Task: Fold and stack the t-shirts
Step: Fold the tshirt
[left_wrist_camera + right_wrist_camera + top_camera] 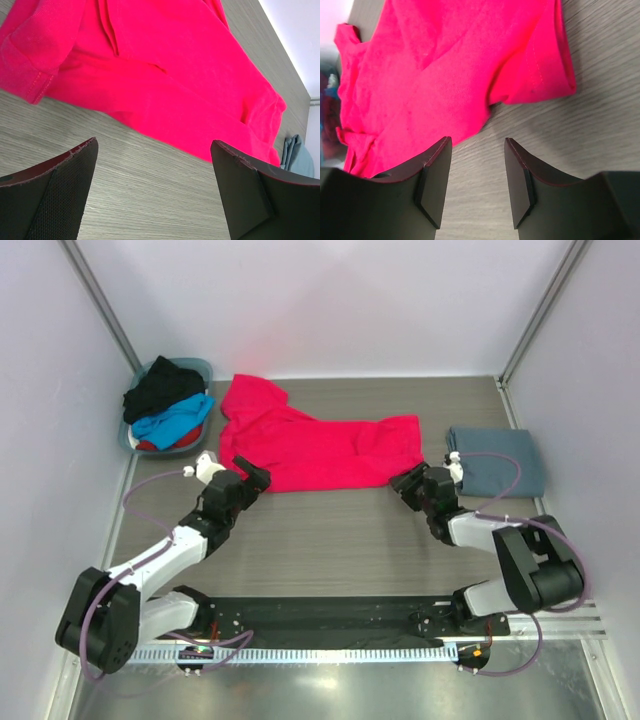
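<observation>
Grey tabletop (330, 540) holds the red-pink t-shirt (320, 450) just beyond the left gripper (256, 478), spread wide, and right gripper (405, 483), half-spread; folding likely starts by pinching its near edge.

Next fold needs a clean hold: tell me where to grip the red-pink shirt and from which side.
Probably the two near corners of the red-pink shirt, approached low from the near side. That edge lies flat on the table, bare wood before it, and the open left gripper and right gripper face it at either end.
</observation>
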`<state>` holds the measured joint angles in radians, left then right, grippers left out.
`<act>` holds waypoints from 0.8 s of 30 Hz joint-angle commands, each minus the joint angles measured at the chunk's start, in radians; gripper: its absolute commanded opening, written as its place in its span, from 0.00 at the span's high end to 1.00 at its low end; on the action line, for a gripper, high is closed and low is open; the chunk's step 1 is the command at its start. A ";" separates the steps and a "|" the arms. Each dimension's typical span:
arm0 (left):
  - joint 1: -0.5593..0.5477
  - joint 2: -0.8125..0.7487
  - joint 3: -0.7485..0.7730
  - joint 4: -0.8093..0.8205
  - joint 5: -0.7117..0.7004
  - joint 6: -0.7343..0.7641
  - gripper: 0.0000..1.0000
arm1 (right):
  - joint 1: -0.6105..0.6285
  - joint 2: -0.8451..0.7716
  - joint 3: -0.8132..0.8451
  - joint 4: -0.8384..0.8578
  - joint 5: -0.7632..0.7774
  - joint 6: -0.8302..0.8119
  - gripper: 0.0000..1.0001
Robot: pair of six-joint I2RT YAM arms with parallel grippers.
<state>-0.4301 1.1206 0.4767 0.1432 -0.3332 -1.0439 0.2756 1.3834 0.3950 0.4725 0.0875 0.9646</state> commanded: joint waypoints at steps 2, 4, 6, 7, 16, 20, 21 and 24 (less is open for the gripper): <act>-0.002 -0.004 0.014 0.062 -0.036 -0.004 0.06 | 0.010 0.086 0.060 0.104 0.032 0.003 0.48; -0.002 -0.008 0.013 0.059 -0.041 -0.004 0.06 | 0.010 0.135 0.076 0.100 0.040 0.011 0.48; -0.002 -0.007 0.013 0.058 -0.043 -0.005 0.06 | 0.010 0.166 0.085 0.081 0.081 0.025 0.48; -0.002 -0.008 0.013 0.058 -0.043 -0.005 0.06 | 0.011 0.173 0.090 0.077 0.087 0.023 0.48; -0.002 0.050 0.003 0.094 -0.059 -0.005 0.07 | 0.010 0.194 0.185 -0.081 0.263 -0.046 0.49; -0.001 0.134 0.016 0.096 -0.138 0.005 0.16 | 0.007 0.200 0.189 -0.080 0.258 -0.060 0.49; -0.001 0.143 0.019 0.099 -0.148 0.008 0.19 | 0.007 0.200 0.191 -0.078 0.248 -0.060 0.50; -0.001 0.171 0.020 0.119 -0.191 0.030 0.25 | 0.007 0.192 0.188 -0.080 0.230 -0.058 0.50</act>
<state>-0.4301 1.2808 0.4767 0.1936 -0.4240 -1.0382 0.2806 1.5795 0.5575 0.3946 0.2787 0.9257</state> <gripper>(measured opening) 0.759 0.497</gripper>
